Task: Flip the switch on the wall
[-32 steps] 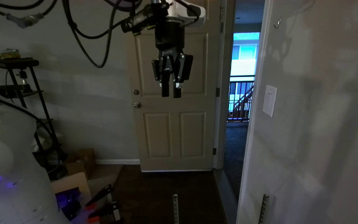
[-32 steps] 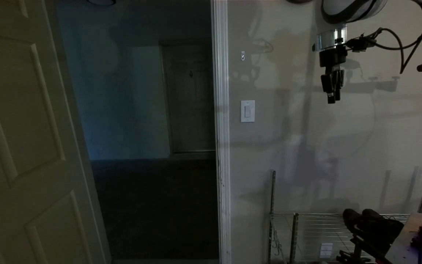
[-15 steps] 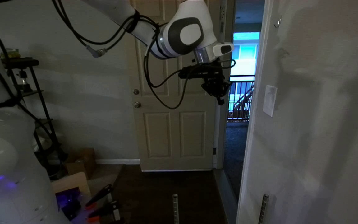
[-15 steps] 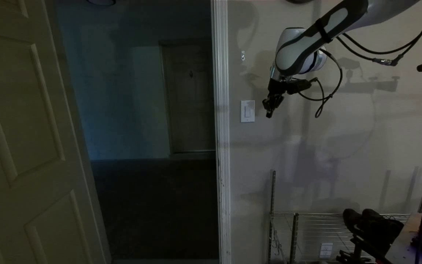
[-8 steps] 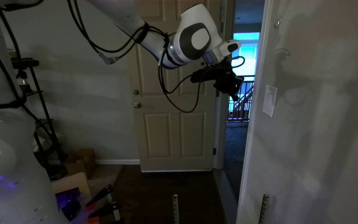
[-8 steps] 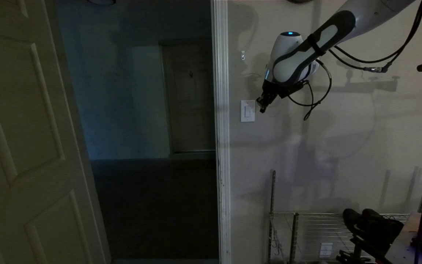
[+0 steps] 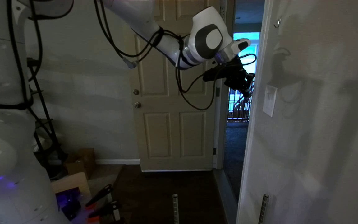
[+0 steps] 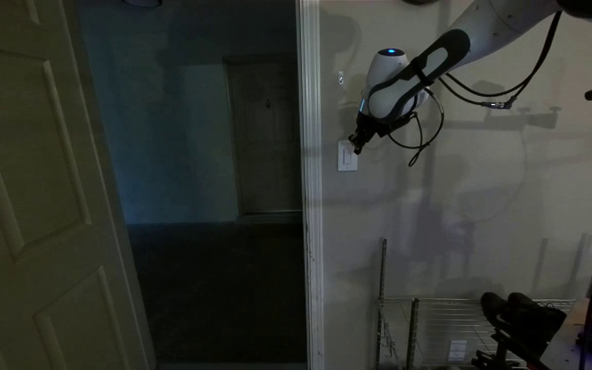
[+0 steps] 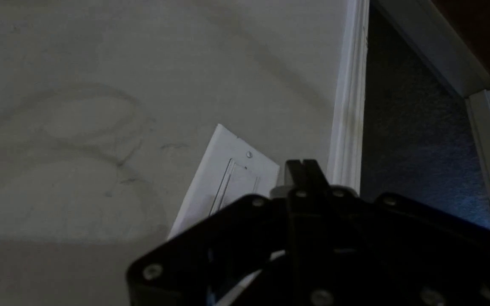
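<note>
The switch is a white upright wall plate with a flat rocker, seen in both exterior views [image 7: 269, 101] [image 8: 346, 161]. In the wrist view, the switch [image 9: 238, 174] is tilted, with its lower part hidden behind the gripper. The wall [image 7: 322, 130] around it is off-white with shadows. My gripper [image 9: 303, 162] is shut, its two black fingertips together with nothing between them. The fingertips appear just beside the plate's upper corner in the wrist view. In an exterior view the gripper [image 8: 356, 150] overlaps the plate's upper right edge; in an exterior view the gripper [image 7: 246, 93] shows a gap before the wall.
A white door frame [image 8: 312, 205] runs close beside the switch, next to an open doorway. A cream panelled door [image 7: 157, 133] stands open. A small metal hook [image 7: 277, 23] is above the switch. A wire shelf [image 8: 450, 303] with upright posts stands low against the wall.
The arm has swung from hanging straight down, away from the wall, to reaching tilted close to the switch. The fingers, slightly apart at first, are now together. The switch plate looks unchanged.
</note>
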You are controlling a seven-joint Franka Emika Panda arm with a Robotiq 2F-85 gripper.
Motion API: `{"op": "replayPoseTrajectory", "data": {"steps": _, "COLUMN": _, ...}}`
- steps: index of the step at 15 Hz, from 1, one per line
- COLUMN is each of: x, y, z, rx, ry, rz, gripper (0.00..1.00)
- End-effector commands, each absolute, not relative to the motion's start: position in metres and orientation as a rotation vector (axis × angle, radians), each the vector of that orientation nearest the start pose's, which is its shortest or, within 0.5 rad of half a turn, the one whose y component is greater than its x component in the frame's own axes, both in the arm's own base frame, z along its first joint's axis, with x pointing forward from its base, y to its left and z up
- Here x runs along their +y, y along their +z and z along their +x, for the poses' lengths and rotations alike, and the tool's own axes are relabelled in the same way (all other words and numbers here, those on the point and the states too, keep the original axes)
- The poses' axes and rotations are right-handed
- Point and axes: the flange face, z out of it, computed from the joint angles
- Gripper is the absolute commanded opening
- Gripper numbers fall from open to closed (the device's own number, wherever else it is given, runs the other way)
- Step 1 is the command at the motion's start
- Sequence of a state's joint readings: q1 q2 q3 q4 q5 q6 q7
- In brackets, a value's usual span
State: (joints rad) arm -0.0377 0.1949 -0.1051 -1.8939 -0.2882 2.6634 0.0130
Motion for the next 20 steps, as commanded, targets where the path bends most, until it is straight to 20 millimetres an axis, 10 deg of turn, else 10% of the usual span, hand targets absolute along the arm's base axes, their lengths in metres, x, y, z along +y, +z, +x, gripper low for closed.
{"op": "replayPoseTrajectory", "data": {"steps": 1, "x": -0.088, "y": 0.461, "z": 0.673, "rx": -0.059, "ry": -0.912, "rz": -3.295, "gripper": 0.05}}
{"op": "replayPoseTrajectory", "data": {"steps": 20, "x": -0.119, "y": 0.453, "z": 0.735, "rx": 0.271, "ry": -0.811, "rz": -3.325, "gripper": 0.05}}
